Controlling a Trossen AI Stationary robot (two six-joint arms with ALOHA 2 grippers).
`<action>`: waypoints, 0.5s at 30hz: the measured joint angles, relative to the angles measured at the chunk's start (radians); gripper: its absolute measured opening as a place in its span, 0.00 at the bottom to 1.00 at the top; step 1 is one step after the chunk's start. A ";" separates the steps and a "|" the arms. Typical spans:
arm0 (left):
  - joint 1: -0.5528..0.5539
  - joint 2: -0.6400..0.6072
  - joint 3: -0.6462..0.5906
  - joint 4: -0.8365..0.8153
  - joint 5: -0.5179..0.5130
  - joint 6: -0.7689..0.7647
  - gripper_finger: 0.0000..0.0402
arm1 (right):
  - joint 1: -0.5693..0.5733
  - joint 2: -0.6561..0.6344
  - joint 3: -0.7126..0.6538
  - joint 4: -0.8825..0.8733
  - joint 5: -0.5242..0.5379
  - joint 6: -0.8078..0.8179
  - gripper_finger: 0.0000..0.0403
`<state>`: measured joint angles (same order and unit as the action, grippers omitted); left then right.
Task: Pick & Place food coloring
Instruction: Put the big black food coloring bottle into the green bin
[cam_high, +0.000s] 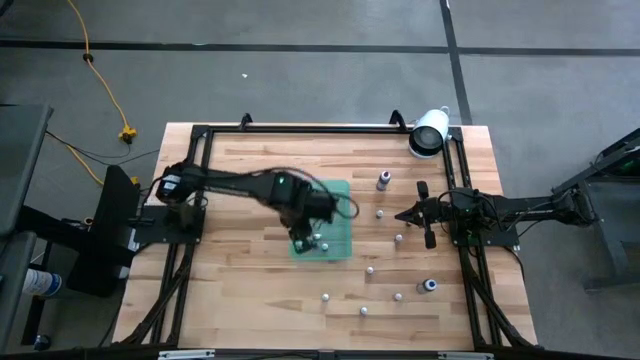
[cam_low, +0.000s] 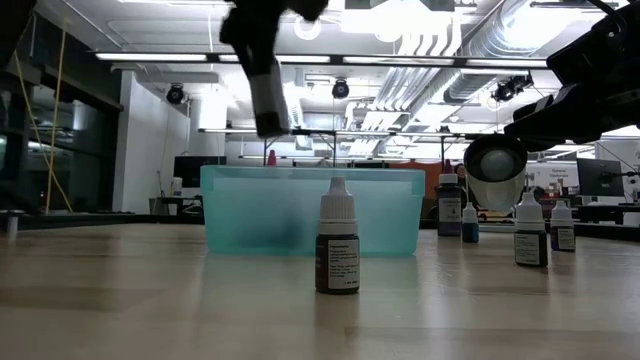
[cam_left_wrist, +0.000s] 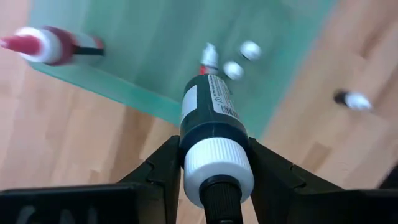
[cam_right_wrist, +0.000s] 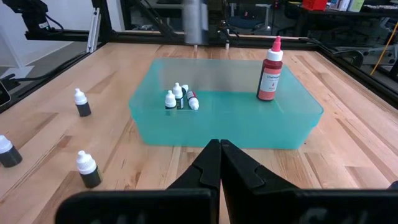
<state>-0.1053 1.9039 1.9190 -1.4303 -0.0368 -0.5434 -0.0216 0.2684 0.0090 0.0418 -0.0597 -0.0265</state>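
Note:
My left gripper (cam_left_wrist: 214, 147) hangs above the translucent green tray (cam_high: 338, 190), shut on a dark food coloring bottle (cam_left_wrist: 210, 106) with a white cap. In the low view this bottle (cam_low: 266, 92) hangs blurred above the tray (cam_low: 310, 210). Inside the tray stand a red bottle (cam_right_wrist: 270, 74) and a few small ones (cam_right_wrist: 177, 98). More food coloring bottles (cam_high: 370, 270) stand scattered on the wooden table. My right gripper (cam_right_wrist: 219, 147) waits shut at the table's right side, touching nothing. My left gripper pinches the bottle between its two fingers (cam_left_wrist: 163, 168), at the white ribbed cap (cam_left_wrist: 200, 163) and the top of the dark body. The fingers come from above, pointing down. The bottle hangs upright below them, base down, clear of the tray.
A large white cylinder (cam_high: 428, 132) lies at the table's far right corner. Loose bottles stand near the right arm (cam_right_wrist: 81, 102), (cam_right_wrist: 87, 168), and one close in front of the tray (cam_low: 338, 250). A black frame (cam_high: 300, 128) runs round the table's edges.

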 joint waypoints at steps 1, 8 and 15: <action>0.018 0.007 0.000 0.002 0.001 0.000 0.33 | 0.000 0.000 0.000 0.000 0.000 0.000 0.00; 0.122 0.092 0.000 0.003 0.055 0.023 0.33 | 0.000 0.000 0.000 0.000 0.000 0.000 0.00; 0.184 0.145 -0.001 0.085 0.107 0.037 0.33 | 0.000 0.000 0.000 0.000 0.000 0.000 0.00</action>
<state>0.0789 2.0487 1.9182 -1.3450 0.0697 -0.5067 -0.0216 0.2684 0.0086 0.0418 -0.0597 -0.0265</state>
